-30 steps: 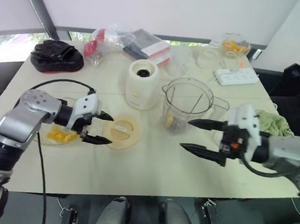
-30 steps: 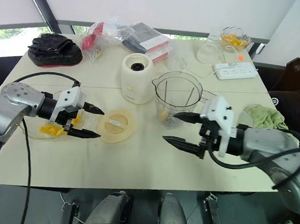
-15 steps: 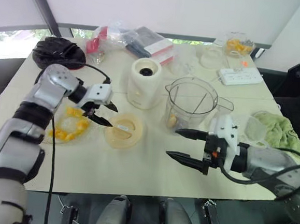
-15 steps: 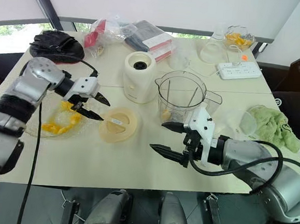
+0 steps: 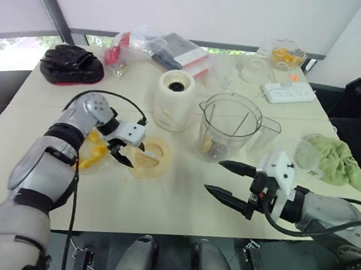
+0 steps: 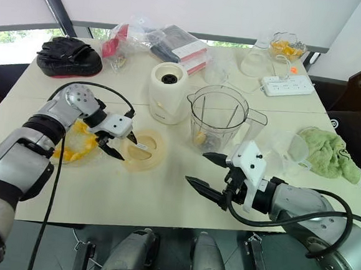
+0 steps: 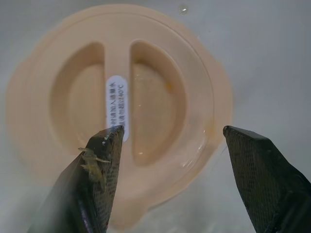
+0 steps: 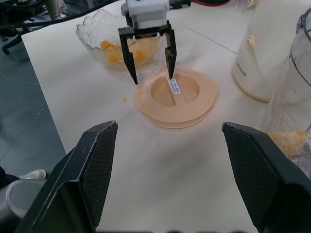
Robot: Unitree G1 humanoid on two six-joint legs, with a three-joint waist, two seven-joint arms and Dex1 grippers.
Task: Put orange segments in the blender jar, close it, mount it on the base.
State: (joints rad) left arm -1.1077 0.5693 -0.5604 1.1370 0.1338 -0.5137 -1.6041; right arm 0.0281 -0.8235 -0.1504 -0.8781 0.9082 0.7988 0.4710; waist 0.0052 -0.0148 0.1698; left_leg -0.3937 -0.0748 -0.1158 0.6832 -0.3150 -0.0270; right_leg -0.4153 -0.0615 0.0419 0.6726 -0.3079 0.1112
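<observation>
Left end effector (image 5: pixel 131 155) poised over the peach-coloured lid (image 5: pixel 147 158) lying flat on the counter (image 5: pixel 162 202), fingers spread apart and pointing down, one fingertip just above the lid's central grip bar with its white label, the other off past the lid's rim; whether either tip touches the lid cannot be told. Nothing held between the fingers, though a scrap of fruit pulp clings to one pad (image 7: pixel 95 165). Just beside the lid, on the robot's left, a clear glass bowl (image 6: pixel 67 143) with several orange segments (image 6: pixel 80 141) in it. Behind the lid, the cream-white base (image 5: pixel 172 100) standing upright with its black socket showing on top. To the right of the base and near it, the blender jar (image 5: pixel 228 127) upright on the counter, uncovered, with a few orange pieces at the bottom near the blades. Right end effector (image 5: pixel 229 179) hovering above bare counter in front of the jar, fingers wide apart and empty, aimed toward the lid. Farther back on the counter: a black glove (image 5: pixel 70 64), plastic bags with packets (image 5: pixel 156 48), a white power strip (image 5: pixel 285 91) and a glass bowl of more fruit (image 5: pixel 282 54). A crumpled green cloth (image 5: pixel 336 160) at the right edge, beside a small clear cup (image 5: pixel 304 154).
</observation>
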